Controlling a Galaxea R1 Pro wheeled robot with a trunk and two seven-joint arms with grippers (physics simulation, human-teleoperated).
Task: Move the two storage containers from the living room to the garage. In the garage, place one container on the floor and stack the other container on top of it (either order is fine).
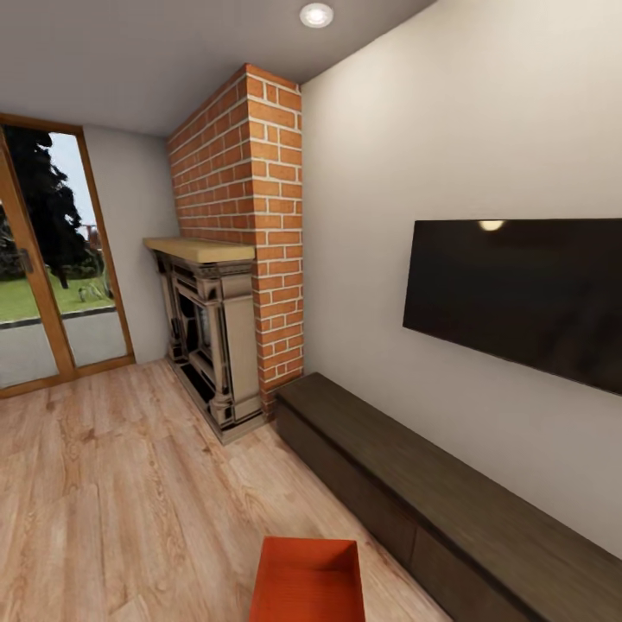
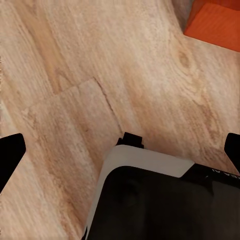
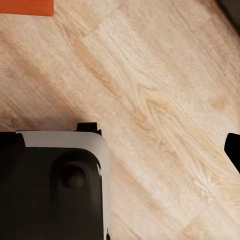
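One orange-red storage container [image 1: 307, 581] sits on the light wood plank floor of the living room, at the bottom centre of the head view, open side up and with nothing in it. A corner of an orange-red container [image 2: 216, 22] appears in the left wrist view, and an edge of one [image 3: 25, 7] in the right wrist view. My left gripper [image 2: 120, 152] hangs over the planks with its black fingertips [image 2: 10, 150] far apart, holding nothing. My right gripper [image 3: 120, 152] is also above the floor, with one black fingertip [image 3: 233, 150] at the frame edge and nothing held.
A long dark low TV cabinet [image 1: 449, 492] runs along the right wall under a black wall TV [image 1: 518, 298]. A brick fireplace [image 1: 229, 285] stands ahead, with wood-framed glass doors [image 1: 52, 268] at the left. My own white and black base [image 2: 160, 200] is below both wrists.
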